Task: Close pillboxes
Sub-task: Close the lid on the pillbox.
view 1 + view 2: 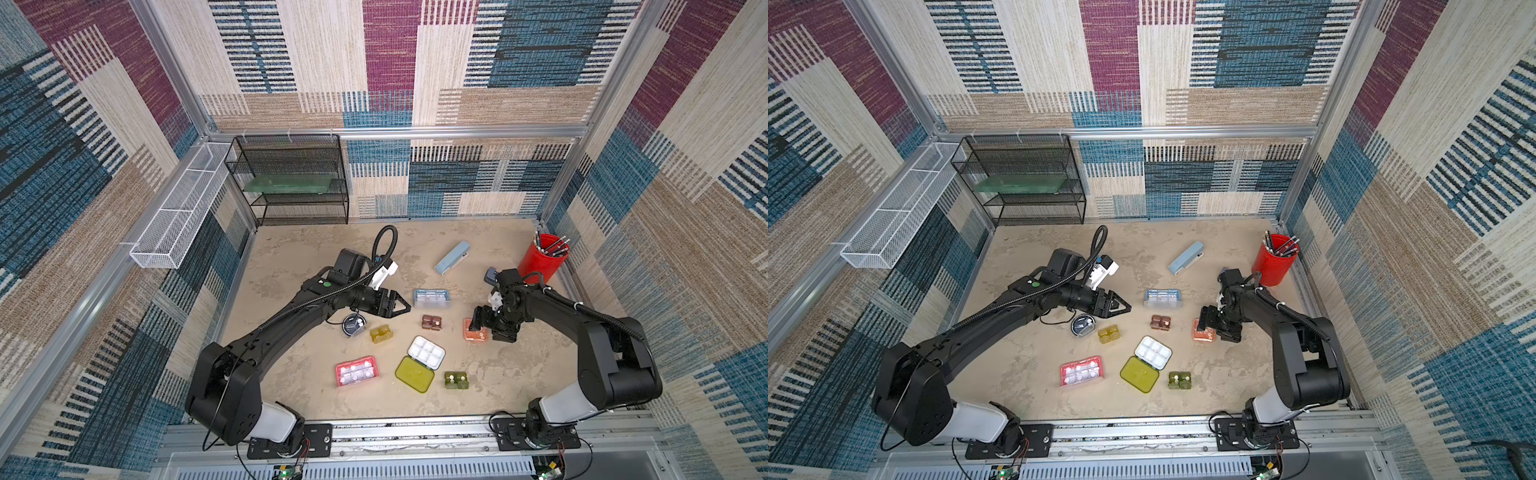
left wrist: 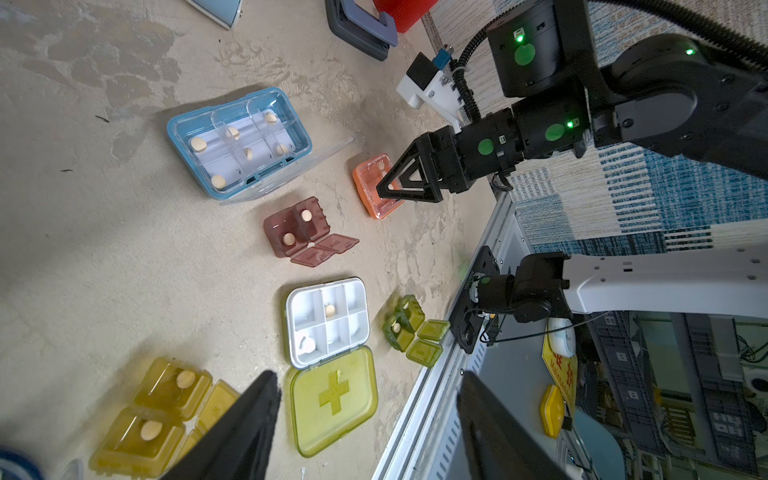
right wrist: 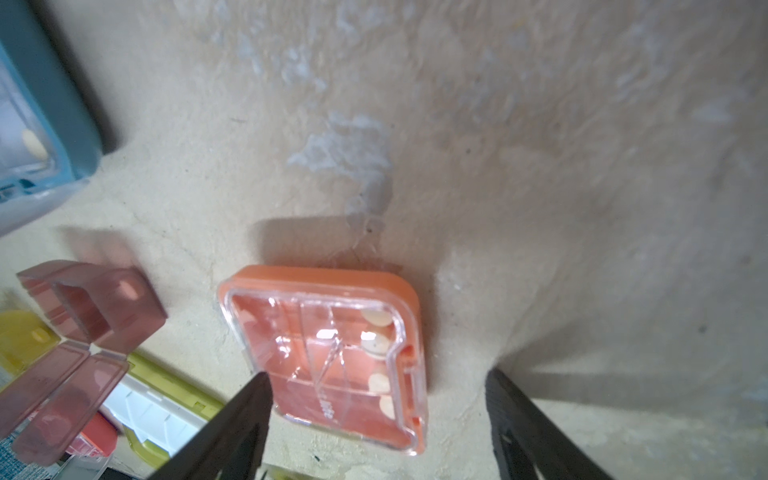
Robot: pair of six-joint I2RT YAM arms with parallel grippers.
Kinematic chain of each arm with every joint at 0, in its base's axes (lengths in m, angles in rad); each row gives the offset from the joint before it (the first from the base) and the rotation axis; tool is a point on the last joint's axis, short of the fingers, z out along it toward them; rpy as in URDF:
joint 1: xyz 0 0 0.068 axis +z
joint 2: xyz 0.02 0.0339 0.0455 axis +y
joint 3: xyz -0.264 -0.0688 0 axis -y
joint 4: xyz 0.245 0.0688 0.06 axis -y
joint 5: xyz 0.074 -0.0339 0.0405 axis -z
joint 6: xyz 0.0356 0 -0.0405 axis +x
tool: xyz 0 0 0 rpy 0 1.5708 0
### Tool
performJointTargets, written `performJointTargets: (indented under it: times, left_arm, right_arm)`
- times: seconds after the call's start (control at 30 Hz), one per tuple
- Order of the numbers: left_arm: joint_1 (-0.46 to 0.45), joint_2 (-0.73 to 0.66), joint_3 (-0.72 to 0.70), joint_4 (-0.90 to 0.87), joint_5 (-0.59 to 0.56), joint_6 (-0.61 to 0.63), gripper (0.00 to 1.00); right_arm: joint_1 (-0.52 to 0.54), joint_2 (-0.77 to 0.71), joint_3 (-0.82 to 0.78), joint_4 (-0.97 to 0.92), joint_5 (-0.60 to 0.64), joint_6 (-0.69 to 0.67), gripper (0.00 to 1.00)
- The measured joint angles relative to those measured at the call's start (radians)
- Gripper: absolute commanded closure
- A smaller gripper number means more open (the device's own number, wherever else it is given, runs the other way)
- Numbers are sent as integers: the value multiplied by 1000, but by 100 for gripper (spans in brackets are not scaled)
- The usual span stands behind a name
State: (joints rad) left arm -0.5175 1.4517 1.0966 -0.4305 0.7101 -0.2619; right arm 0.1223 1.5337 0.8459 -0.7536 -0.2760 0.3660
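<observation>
Black right tool (image 3: 376, 374), jaws spread and empty, hangs just over the small orange translucent pillbox (image 3: 332, 353), whose clear lid lies down over its pills. Left tool (image 1: 404, 307), likewise released, hovers above the sandy table (image 1: 291, 266) between the round black pillbox (image 1: 353, 325) and the open light-blue pillbox (image 1: 431, 298). Brown pillbox (image 1: 431, 322), amber pillbox (image 1: 381, 333), dark-green pillbox (image 1: 456, 379) and yellow-green pillbox with white tray (image 1: 426, 353) lie open around them, lids flapped out.
</observation>
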Motion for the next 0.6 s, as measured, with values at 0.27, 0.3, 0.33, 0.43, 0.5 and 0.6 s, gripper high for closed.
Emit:
performJointTargets:
  times: [0.27, 0.3, 0.33, 0.43, 0.5, 0.6]
  left_arm:
    - [0, 0, 2, 0, 0, 3, 29]
    - [0, 0, 5, 0, 0, 3, 29]
    - [1, 0, 7, 0, 0, 4, 29]
    - [3, 0, 9, 0, 0, 7, 29]
    - [5, -1, 11, 0, 0, 8, 29]
    - [6, -6, 12, 0, 0, 13, 29]
  right_arm:
    - [1, -21, 35, -30, 24, 12, 13]
    - [1, -26, 43, -31, 25, 14, 13]
    - [1, -31, 52, -36, 25, 17, 13]
    - [3, -43, 76, -51, 25, 27, 12]
    - [5, -49, 89, -62, 25, 31, 12]
    - [11, -57, 116, -83, 26, 42, 11]
